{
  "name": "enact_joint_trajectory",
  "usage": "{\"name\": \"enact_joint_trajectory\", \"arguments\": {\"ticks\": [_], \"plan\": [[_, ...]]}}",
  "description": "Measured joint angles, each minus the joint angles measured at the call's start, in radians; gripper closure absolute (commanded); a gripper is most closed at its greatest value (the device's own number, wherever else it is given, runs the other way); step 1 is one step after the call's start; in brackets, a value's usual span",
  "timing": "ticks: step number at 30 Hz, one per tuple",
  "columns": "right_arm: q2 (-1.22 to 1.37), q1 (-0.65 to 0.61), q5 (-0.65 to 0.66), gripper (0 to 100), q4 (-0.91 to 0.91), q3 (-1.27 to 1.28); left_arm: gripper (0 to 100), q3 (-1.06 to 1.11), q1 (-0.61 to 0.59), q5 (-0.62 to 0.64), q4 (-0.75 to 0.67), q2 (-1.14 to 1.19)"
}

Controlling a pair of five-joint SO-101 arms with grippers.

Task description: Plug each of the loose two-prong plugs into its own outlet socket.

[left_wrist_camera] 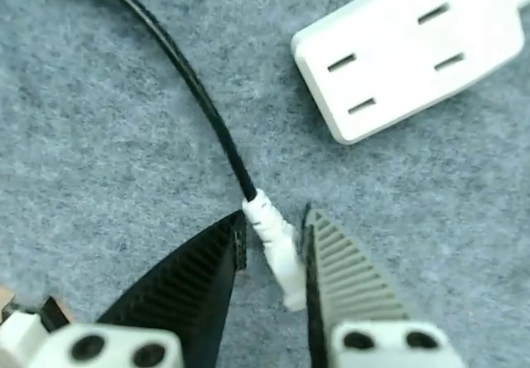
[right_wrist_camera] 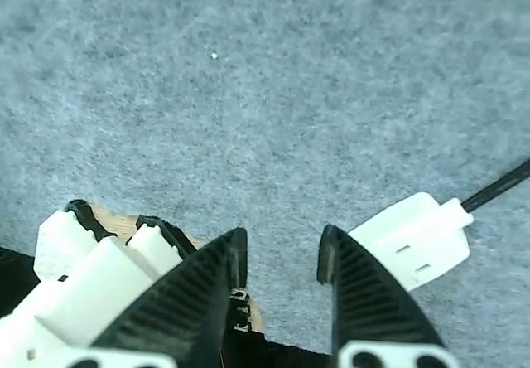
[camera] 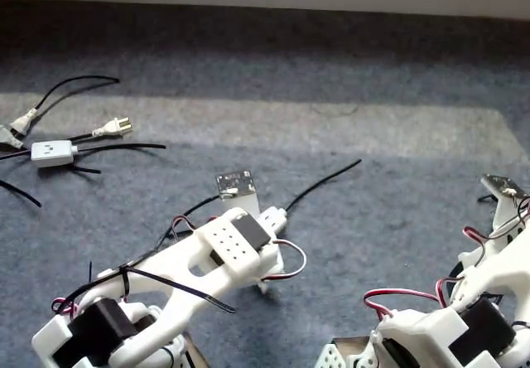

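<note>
A white plug (left_wrist_camera: 280, 256) on a black cord lies slanted between the fingers of the left gripper (left_wrist_camera: 275, 229), on the middle of the grey carpet (camera: 373, 244). It is just beside a white outlet block (left_wrist_camera: 414, 49) whose slots are free. Near the carpet's left edge a second outlet block (camera: 51, 152) lies flat, with one loose plug (camera: 112, 127) and another plug (camera: 23, 122) close to it.

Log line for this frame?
left hand: at plug | plug: beside socket, not inserted | right hand: open, above carpet
</note>
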Motion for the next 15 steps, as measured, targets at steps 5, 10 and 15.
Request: {"name": "enact_joint_trajectory", "arguments": {"ticks": [5, 10, 15], "plan": [[0.0, 0.0, 0.0, 85.0, 0.0, 0.0, 99, 0.0, 0.0, 0.0, -0.006, 0.0], [0.0, 0.0, 0.0, 85.0, 0.0, 0.0, 99, 0.0, 0.0, 0.0, -0.006, 0.0], [0.0, 0.002, 0.0, 85.0, 0.0, 0.0, 99, -0.055, -0.114, 0.0, -0.006, 0.0]]}}
